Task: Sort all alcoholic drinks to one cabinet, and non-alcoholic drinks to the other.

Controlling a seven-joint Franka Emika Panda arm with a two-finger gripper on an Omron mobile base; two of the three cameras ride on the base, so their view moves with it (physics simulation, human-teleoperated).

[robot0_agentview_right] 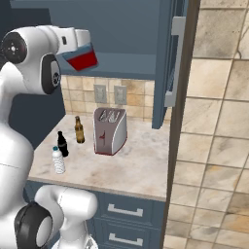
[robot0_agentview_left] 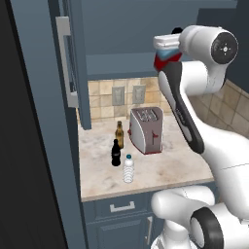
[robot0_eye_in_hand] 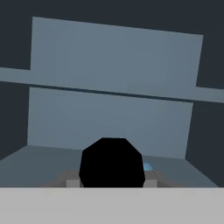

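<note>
Gripper [robot0_agentview_right: 83,52] was raised high at the mouth of the open upper cabinet [robot0_eye_in_hand: 109,118], its jaws closed partway on the squat red bottle [robot0_agentview_right: 81,59], which hung tilted under the hand in both base views; in the hand view the bottle's black cap [robot0_eye_in_hand: 112,162] sat right at the bottom, between the jaws. Straight ahead of the gripper lay the cabinet's interior, a bare shelf floor just below and beyond the cap, a back wall further in, and a second shelf edge crossing above. The relation that the coming move seemed to turn on was this: the shelf floor lay forward of and slightly beneath the held bottle, whose long axis ran roughly across the gripper's reach, so it would likely need pushing in and righting before release. Far below the gripper, on the desk [robot0_agentview_left: 165,168], stood the amber beer bottle [robot0_agentview_left: 119,134], the black cola bottle [robot0_agentview_left: 115,153] and the clear water bottle [robot0_agentview_left: 128,169], close together in a loose line, all upright, with a toaster [robot0_agentview_left: 146,129] just beside them. By my judgement one alcoholic drink was nearly shelved and three bottles were unsorted.
</note>
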